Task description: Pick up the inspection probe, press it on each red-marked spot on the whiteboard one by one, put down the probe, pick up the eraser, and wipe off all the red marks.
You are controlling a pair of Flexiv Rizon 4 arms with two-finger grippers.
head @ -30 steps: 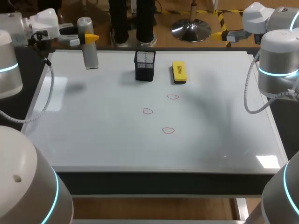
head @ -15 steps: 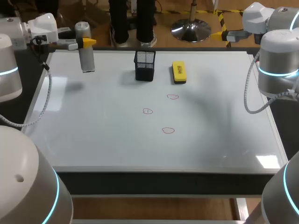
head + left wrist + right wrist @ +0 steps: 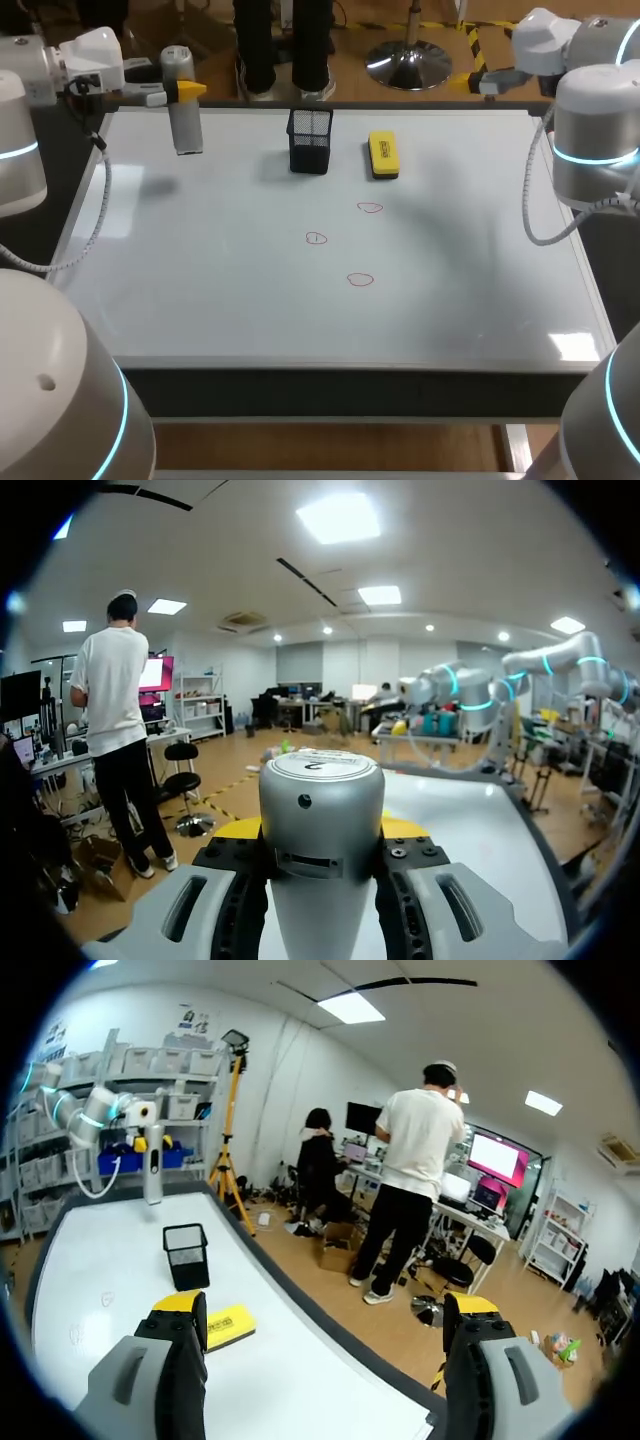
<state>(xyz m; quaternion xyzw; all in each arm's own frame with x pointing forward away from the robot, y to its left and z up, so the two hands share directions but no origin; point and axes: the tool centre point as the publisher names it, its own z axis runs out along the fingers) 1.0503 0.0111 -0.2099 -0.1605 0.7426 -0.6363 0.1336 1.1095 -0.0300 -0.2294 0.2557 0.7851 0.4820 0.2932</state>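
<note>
Grip on the probe comes from the left gripper, whose fingers clamp the silver cylinder from two sides. It is upright above the far left corner of the whiteboard, likely so its lower end can press straight down. Three red marks sit near the middle, well to its right. The eraser lies at the far side beside a black mesh cup. The right gripper hangs far right, fingers wide and empty, probably to keep clear.

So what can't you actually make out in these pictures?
Probe's lower end: left wrist view, cut off by the edge, between the left gripper's fingers.
Exactly how high the probe hangs above the whiteboard: head view, the angle doesn't settle it.
Red marks: right wrist view, too small.
Mesh holder's inside: head view, dark mesh hides it.
</note>
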